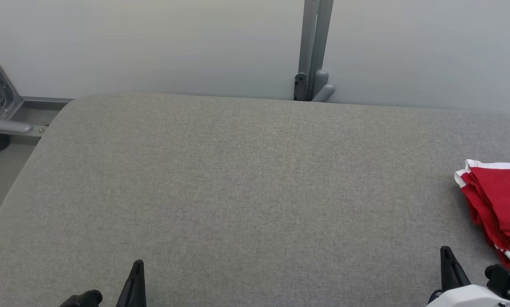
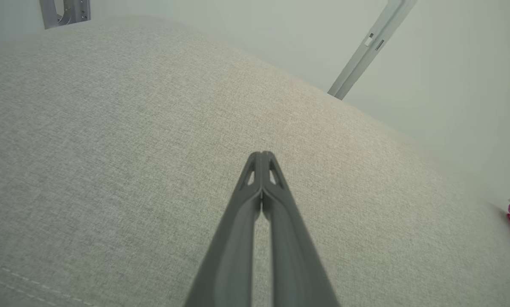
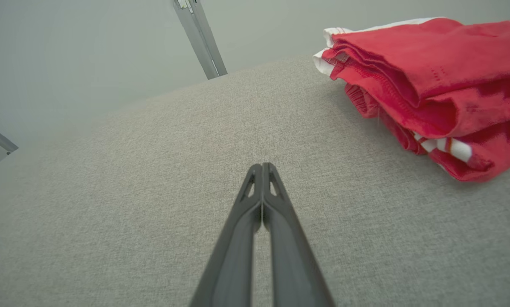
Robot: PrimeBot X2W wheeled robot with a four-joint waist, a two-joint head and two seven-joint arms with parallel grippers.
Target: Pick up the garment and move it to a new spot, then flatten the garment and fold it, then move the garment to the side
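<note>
the left gripper hangs over the front left of the grey fabric-covered table surface, its fingers pressed tip to tip on nothing. the right gripper, at the front right, is pinched together and empty too. near it, apart, the folded red garment with white trim lies at the surface's right edge.

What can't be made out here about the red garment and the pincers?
Garment: cut off by the head view's right edge, so its outline is unknown.
Garment's inner layers: hidden under its own folds in the right wrist view.
Left wrist view: a sliver of it at the right edge, too small to read.
Left pincer and right pincer: bases cut by the head view's bottom edge.
</note>
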